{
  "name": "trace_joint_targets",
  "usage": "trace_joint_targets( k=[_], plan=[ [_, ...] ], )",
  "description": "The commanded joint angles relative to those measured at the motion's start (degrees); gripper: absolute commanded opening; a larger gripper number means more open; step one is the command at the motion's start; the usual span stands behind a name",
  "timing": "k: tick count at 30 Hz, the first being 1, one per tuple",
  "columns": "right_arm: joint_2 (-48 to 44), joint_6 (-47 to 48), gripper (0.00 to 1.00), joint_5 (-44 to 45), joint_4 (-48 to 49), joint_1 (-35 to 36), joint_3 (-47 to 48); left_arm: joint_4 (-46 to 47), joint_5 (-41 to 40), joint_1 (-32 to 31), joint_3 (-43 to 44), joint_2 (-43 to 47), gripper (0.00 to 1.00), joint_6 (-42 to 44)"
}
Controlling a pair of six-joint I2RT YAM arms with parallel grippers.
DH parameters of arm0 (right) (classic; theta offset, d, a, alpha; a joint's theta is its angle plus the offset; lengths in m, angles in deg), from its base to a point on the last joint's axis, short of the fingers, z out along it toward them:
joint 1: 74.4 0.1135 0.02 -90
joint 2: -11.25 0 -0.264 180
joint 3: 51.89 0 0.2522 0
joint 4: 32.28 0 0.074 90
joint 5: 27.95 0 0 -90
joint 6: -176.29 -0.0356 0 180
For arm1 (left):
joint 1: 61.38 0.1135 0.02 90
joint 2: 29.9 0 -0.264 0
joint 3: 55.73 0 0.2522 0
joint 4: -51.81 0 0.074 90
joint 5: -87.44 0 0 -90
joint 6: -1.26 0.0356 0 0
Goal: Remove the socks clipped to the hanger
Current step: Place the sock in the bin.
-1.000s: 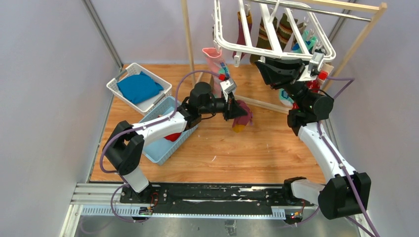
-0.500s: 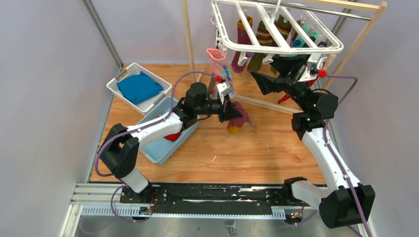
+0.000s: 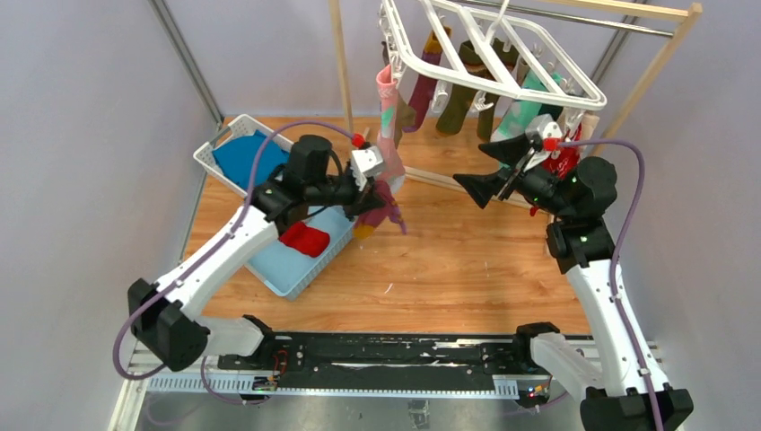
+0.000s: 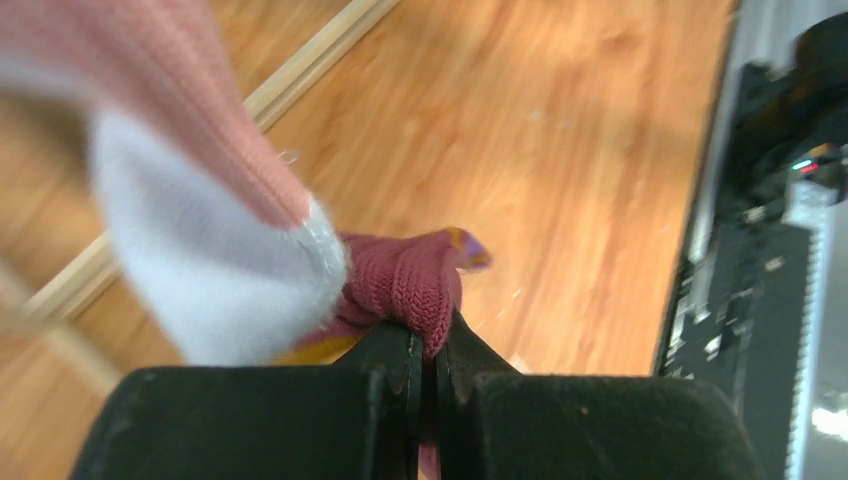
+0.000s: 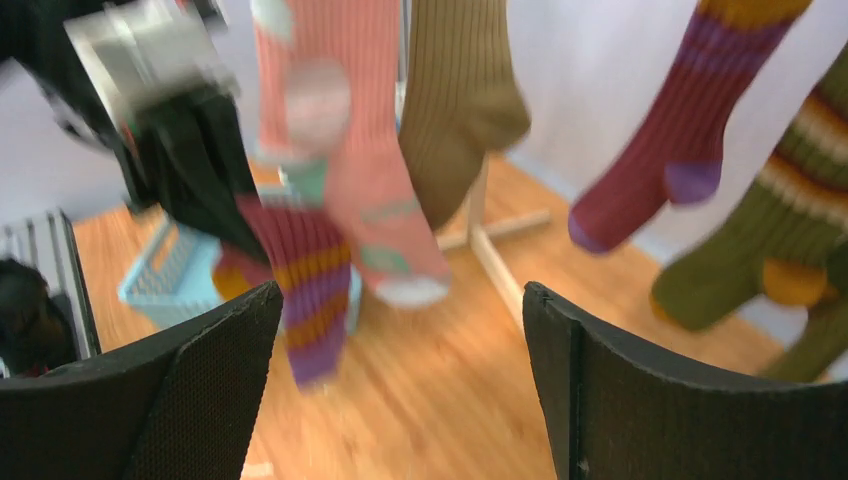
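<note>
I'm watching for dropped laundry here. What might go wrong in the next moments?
The left gripper pinches only a small fold of the maroon striped sock, so it may slip out short of the light blue plastic basket.
That sock hangs right beside the clipped pink patterned sock and might snag it.
The right gripper is wide open just below the tilted white plastic hanger and may knock it swinging.

You've got a white basket [image 3: 212,145] back left on the wooden table [image 3: 449,269], blue folded cloth [image 3: 235,160] in it. Light blue bin [image 3: 283,269] sits just beside. Wooden rack [image 3: 338,54] with metal rod [image 3: 628,28] stands at the back.
</note>
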Motion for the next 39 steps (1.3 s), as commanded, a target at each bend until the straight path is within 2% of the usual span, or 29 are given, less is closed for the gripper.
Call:
trace_joint_targets(
  k=[1, 6, 9, 13, 17, 19, 20, 21, 22, 26, 30, 35, 37, 39],
  plan=[
    [-1.7, 17.1, 0.89, 0.2, -25.6, -0.6, 1.5, -25.4, -12.0, 5.5, 4.1, 5.8, 0.0, 15.9],
    [-3.7, 26.5, 0.88, 2.7, -37.5, 0.0, 1.8, -32.3, -26.7, 12.5, 2.3, 10.5, 0.0, 22.1],
    [-4.5, 28.2, 0.87, 2.7, -41.4, 0.4, 1.9, -35.2, -34.1, 16.7, 1.9, 10.5, 0.0, 25.7],
    [-4.7, 29.2, 0.87, 3.1, -42.8, 0.6, 2.0, -37.4, -38.1, 19.8, 0.9, 9.0, 0.0, 28.5],
    [-4.7, 30.3, 0.87, 3.7, -46.9, 0.6, 4.9, -38.0, -37.6, 19.8, -0.5, 6.1, 0.0, 28.5],
    [-5.0, 30.7, 0.87, 5.4, -51.0, 0.6, 7.5, -37.9, -38.5, 19.8, -0.9, 4.5, 0.12, 28.0],
    [-5.4, 31.1, 0.87, 6.6, -53.2, 0.6, 8.9, -37.9, -39.0, 19.8, -1.2, 4.0, 0.24, 27.8],
    [-5.9, 31.5, 0.87, 8.0, -55.5, 0.6, 10.1, -37.8, -39.6, 19.8, -1.4, 3.6, 0.44, 27.6],
    [-6.5, 31.6, 0.87, 10.3, -57.5, 0.6, 11.0, -37.7, -40.1, 19.9, -1.6, 3.4, 0.57, 27.4],
    [-9.9, 30.7, 0.87, 21.3, -62.3, 0.6, 13.9, -34.4, -42.2, 20.0, -1.8, 5.3, 0.98, 25.7],
    [-14.0, 29.7, 0.87, 28.1, -62.6, -0.5, 14.7, -31.7, -39.1, 20.0, 0.6, 10.0, 1.0, 23.4],
    [-14.6, 27.7, 0.86, 30.1, -63.0, -6.0, 20.6, -32.2, -20.9, 19.6, 6.4, 13.9, 1.0, 19.9],
    [-13.8, 27.2, 0.86, 32.4, -63.8, -9.3, 23.3, -32.8, -17.0, 17.1, 8.5, 13.6, 1.0, 18.9],
    [-12.4, 27.1, 0.86, 36.0, -63.8, -11.5, 24.7, -33.0, -17.1, 13.1, 9.6, 13.2, 1.0, 19.1]
  ],
)
